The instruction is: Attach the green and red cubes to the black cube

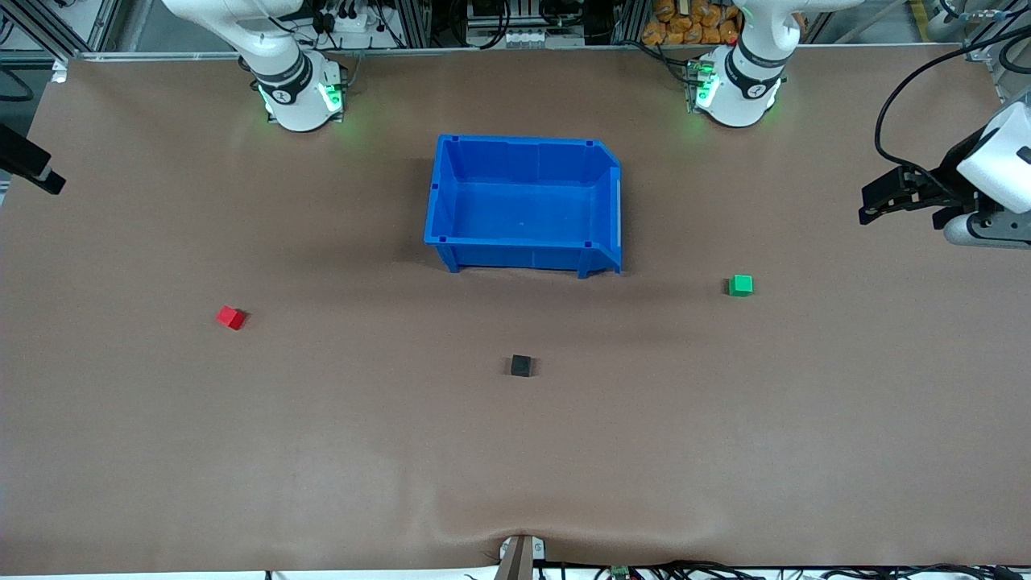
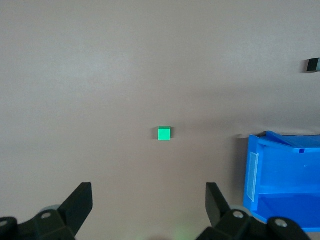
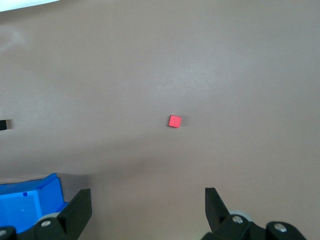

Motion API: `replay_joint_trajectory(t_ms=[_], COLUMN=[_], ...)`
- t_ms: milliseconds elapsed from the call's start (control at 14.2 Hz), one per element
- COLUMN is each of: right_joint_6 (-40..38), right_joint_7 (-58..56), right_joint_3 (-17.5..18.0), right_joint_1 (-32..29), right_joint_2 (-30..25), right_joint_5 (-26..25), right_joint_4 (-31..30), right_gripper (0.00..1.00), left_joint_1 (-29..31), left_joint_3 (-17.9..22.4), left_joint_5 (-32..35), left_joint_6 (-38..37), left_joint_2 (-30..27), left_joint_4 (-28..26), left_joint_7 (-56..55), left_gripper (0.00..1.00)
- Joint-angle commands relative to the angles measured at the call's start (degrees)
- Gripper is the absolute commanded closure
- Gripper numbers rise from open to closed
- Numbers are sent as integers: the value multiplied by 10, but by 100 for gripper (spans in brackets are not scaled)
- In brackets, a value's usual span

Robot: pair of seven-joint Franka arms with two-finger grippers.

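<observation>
Sitting near the middle of the brown tabletop [image 1: 322, 451], the small matte black cube [image 1: 521, 366] lies at six o'clock from the open blue plastic bin [image 1: 523, 250]. At ten o'clock from it rests the bright red plastic cube [image 1: 231, 317], at two o'clock the bright green plastic cube [image 1: 740, 285]. The left end effector [image 2: 149, 204] hangs wide open and empty over the green cube's end; the right end effector [image 3: 148, 206], likewise spread and empty, overlooks the red cube
</observation>
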Motion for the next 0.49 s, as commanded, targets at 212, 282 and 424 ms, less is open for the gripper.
replay_joint_trajectory(t_ms=[212, 282, 424], right_joint_6=[-4, -6, -5], right_joint_7=[-8, -8, -8], right_joint_3=[3, 4, 4], right_joint_1=[0, 1, -2], right_joint_2=[2, 2, 5], right_joint_5=[11, 11, 11], right_joint_4=[4, 4, 5], right_gripper=[0, 0, 0], left_joint_1=[-2, 0, -3], left_joint_3=[-2, -2, -1], left_joint_5=[15, 12, 19], left_joint_6=[-4, -4, -4], left_joint_2=[3, 2, 5], left_joint_4=[7, 7, 7], left_joint_7=[12, 12, 12], left_gripper=[0, 0, 0])
